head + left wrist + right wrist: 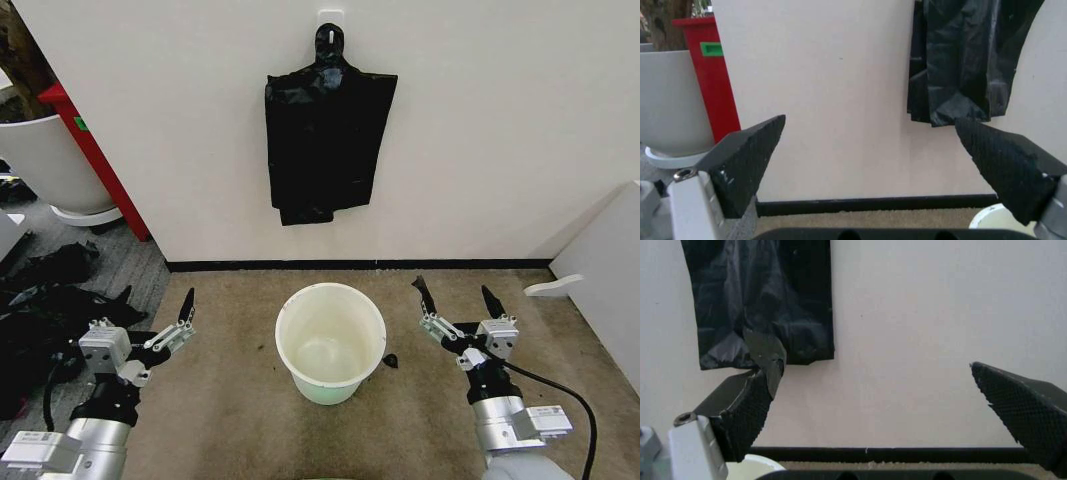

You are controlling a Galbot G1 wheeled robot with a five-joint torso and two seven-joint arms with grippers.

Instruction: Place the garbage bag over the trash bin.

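The large white tub [45, 160] at the far left is cut off by the head view's edge, as are the dull black plastic heaps [40, 300] on the floor beside it. A small dark scrap [391, 360] just beside the trash bin [331, 340] is too small to identify. Both wrist views cut off the hanging sheaf of bags [967, 60] at its upper part.

Both arms are held up and forward. The left end effector [188, 322] and the right end effector [456, 302] have their fingers spread apart, holding nothing.
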